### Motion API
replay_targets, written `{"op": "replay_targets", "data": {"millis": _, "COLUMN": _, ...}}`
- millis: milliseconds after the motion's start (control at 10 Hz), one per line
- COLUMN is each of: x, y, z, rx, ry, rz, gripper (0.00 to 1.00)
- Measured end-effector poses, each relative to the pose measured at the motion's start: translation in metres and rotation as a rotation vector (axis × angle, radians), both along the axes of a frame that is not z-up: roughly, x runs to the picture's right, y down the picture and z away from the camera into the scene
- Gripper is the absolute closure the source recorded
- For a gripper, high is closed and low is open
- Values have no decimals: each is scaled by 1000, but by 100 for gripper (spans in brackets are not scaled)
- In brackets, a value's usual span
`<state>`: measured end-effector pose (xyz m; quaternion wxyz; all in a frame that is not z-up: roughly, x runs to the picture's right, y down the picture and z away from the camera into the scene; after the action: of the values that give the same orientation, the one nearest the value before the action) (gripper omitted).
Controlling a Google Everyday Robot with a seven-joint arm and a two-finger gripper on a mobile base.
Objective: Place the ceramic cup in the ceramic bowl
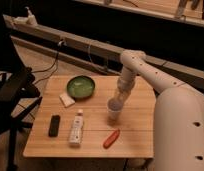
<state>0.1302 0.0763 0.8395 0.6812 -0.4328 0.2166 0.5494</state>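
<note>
The ceramic cup (114, 109), small and pale, is near the middle of the wooden table (140, 130), right of centre. My gripper (118, 98) reaches down from the white arm and is closing on the cup's rim. I cannot tell whether the cup's base touches the wood. The ceramic bowl (81, 86), green inside with a darker rim, sits empty at the table's back left, about a bowl's width to the left of the cup and further back.
A white block (67, 100) lies in front of the bowl. A black flat object (54, 125), a white bottle lying down (76, 128) and a red elongated object (111, 138) lie along the front. A dark chair (15, 90) stands at the left.
</note>
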Motion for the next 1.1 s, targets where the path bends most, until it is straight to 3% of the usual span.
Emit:
{"op": "replay_targets", "data": {"millis": 100, "x": 1, "y": 8, "z": -2, "rx": -7, "ry": 1, "rz": -7, "gripper": 99}}
{"op": "replay_targets", "data": {"millis": 400, "x": -2, "y": 25, "z": -11, "rx": 1, "ry": -9, "rz": -7, "gripper": 100}}
{"op": "replay_targets", "data": {"millis": 600, "x": -12, "y": 16, "z": -24, "rx": 89, "ry": -38, "rz": 3, "gripper": 100}}
{"op": "replay_targets", "data": {"millis": 1100, "x": -66, "y": -43, "z": -68, "rx": 308, "ry": -110, "rz": 55, "gripper": 100}}
